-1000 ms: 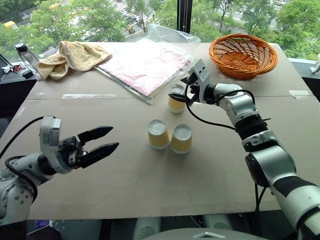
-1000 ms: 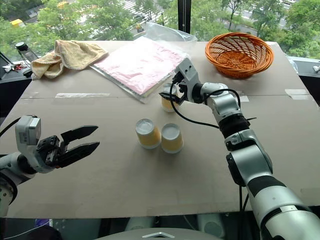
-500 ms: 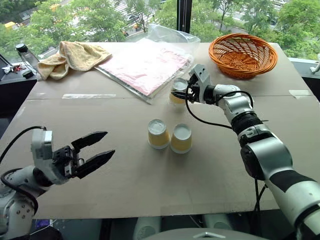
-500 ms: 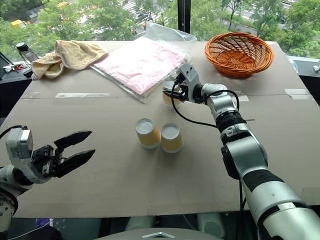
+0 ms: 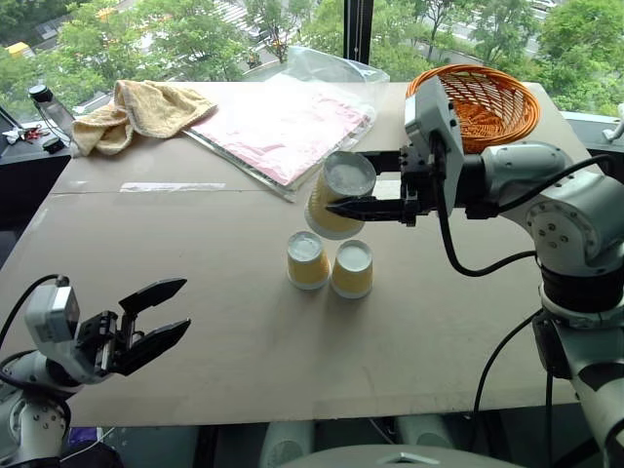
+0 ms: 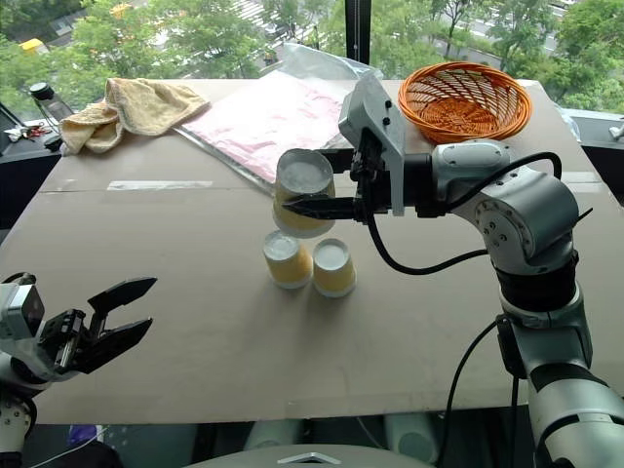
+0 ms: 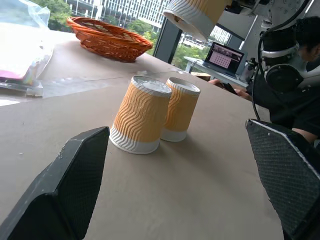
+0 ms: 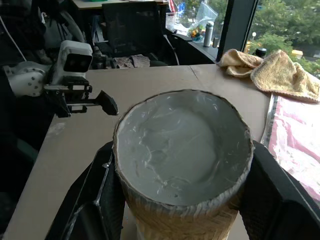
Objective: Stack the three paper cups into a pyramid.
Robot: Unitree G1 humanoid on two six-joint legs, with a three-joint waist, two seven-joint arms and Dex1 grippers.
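- Third mustard-yellow ribbed paper cup [image 5: 336, 195]: held upside down and tilted, clear of the table, above and slightly behind the other two cups.
- Right gripper [image 5: 363, 185]: two black fingers pinching this cup from opposite sides; in the right wrist view the cup's white base [image 8: 182, 145] sits between both fingers.
- Two matching yellow paper cups [image 5: 307, 260] and [image 5: 352, 269]: standing inverted side by side near the middle of the brown cardboard-covered table [image 5: 292, 361], touching or very nearly so.
- Left gripper [image 5: 154, 314]: fingers spread wide, empty, low at the table's near left edge, well apart from all cups.
- Orange woven basket [image 5: 478, 102]: far right corner.
- Pink flat plastic-wrapped packet [image 5: 283, 127]: behind the cups.
- Tan crumpled towel [image 5: 136, 112]: far left.
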